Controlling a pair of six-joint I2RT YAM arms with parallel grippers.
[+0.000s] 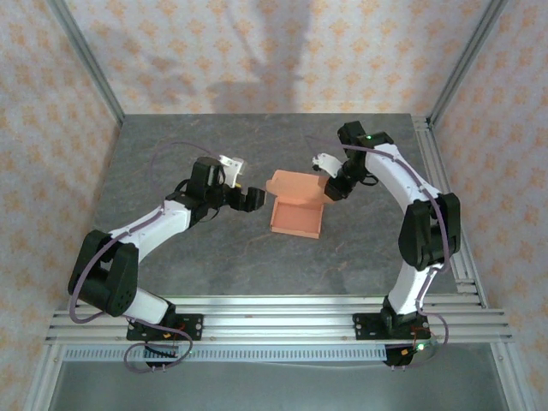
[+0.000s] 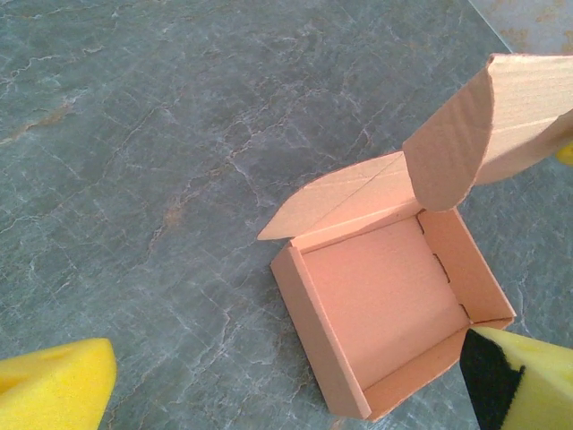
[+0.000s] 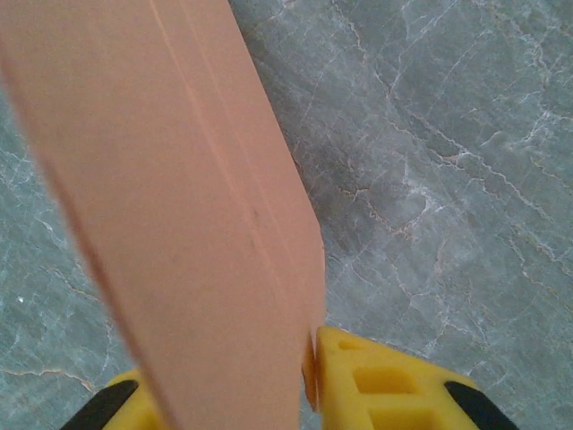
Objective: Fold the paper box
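The box (image 1: 295,214) sat in the middle of the table (image 1: 197,257), between the two grippers. The left gripper (image 1: 255,199) hung just left of it with its yellow fingers (image 2: 54,390) wide open and not touching, while the right gripper (image 1: 330,190), at the box's far right corner, had its fingers (image 3: 385,385) closed on the lid (image 3: 179,206). The box was salmon-orange card, an open tray with low walls and its lid lifted up at the far side, on a grey stone-look table with patterned walls around.

No legible text or markings anywhere.
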